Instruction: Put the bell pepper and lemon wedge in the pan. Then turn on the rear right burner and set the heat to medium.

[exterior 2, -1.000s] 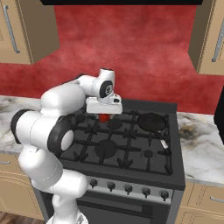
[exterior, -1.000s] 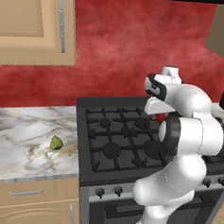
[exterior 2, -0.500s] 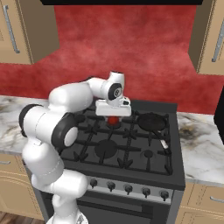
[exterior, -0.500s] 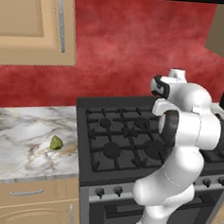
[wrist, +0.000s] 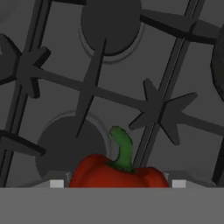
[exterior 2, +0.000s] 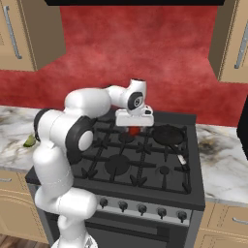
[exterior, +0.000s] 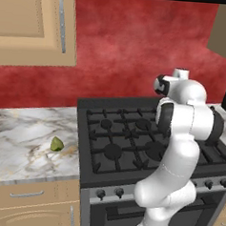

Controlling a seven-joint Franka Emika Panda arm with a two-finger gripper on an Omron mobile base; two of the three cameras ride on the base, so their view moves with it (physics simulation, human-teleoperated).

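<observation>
Tool (exterior 2: 134,129) pinching pepper (exterior 2: 134,130) above stove (exterior 2: 145,164) rear grates, left of pan (exterior 2: 168,135). Pan on stove rear right burner. Lemon (exterior: 57,144) on desk (exterior: 21,147), left of stove.

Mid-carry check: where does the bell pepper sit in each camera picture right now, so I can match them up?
Left base view: no pepper to point at; the arm covers the rear of the stove.
Right base view: bell pepper just under the gripper, centre, left of the pan.
Hand view: bell pepper bottom centre, green stem up.
Shared landmark: the stove's black burner grates.
</observation>
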